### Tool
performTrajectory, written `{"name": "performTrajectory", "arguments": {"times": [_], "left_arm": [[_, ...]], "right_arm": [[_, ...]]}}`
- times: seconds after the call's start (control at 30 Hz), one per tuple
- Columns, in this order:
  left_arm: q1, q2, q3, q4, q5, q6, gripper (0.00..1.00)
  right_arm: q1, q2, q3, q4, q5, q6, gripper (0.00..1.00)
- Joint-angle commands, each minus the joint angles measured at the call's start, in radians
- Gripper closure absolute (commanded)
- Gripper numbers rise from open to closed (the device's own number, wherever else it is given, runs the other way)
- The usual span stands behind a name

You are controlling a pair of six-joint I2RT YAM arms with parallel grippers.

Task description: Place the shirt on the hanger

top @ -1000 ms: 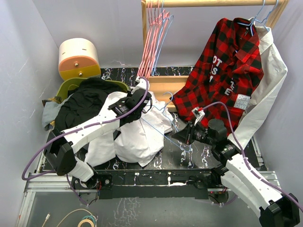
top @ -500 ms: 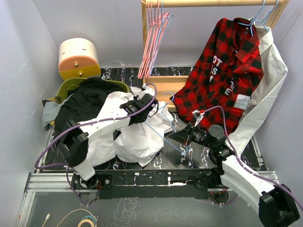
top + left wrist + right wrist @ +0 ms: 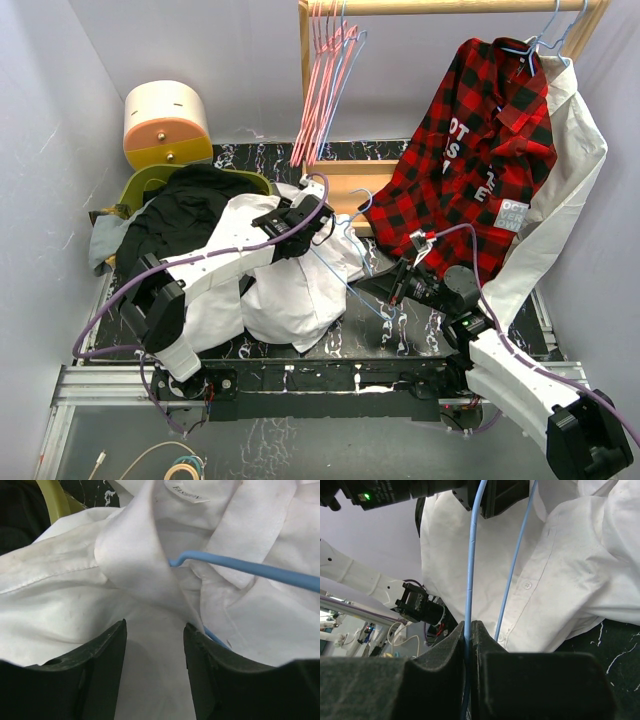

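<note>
Mid-threading, apparently: the right end effector point(image 3: 468, 626) pinches the blue wire hanger point(image 3: 250, 570) at the collar point(image 3: 135, 555) of the white shirt point(image 3: 65, 615), so the spread left end effector point(image 3: 155, 630) should next grip cloth.

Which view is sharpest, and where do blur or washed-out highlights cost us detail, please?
Top external is sharpest, evenly lit with soft shadows. In left wrist, the shirt collar is crisp but the left gripper is dark and soft-edged. In right wrist, the right gripper is a blurred black mass, the hanger wire clear, white cloth bright yet detailed.
</note>
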Motion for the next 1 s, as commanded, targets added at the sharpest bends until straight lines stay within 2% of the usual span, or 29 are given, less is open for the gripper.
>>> {"name": "performTrajectory", "arguments": {"times": [0.0,0.1,0.3,0.57,0.7,0.87,0.9,0.97], "left_arm": [[-0.005,-0.06,0.089,-0.053,0.06,-0.044,0.5],[-0.005,-0.058,0.111,-0.065,0.07,-0.06,0.5],[-0.005,-0.045,0.187,-0.134,0.176,-0.056,0.52],[-0.001,-0.095,0.1,-0.002,0.117,-0.048,0.54],[-0.001,-0.1,0.023,0.084,0.061,-0.039,0.64],[0.001,-0.111,-0.031,0.154,-0.041,-0.01,0.69],[0.001,-0.114,-0.039,0.163,-0.053,-0.005,0.73],[0.004,-0.121,-0.04,0.169,-0.054,0.012,0.92]], "right_arm": [[-0.001,-0.013,0.001,0.076,-0.006,-0.032,0.92],[-0.002,-0.012,-0.002,0.076,-0.005,-0.031,0.92],[-0.001,-0.01,0.001,0.064,-0.009,-0.037,0.92],[-0.002,-0.016,-0.002,0.056,0.0,-0.039,0.92],[-0.002,-0.019,0.006,0.053,-0.002,-0.038,0.92],[-0.003,-0.027,0.005,0.071,-0.002,-0.02,0.92],[-0.003,-0.027,0.003,0.079,-0.005,-0.015,0.92],[-0.003,-0.026,0.003,0.086,-0.014,-0.009,0.92]]}}
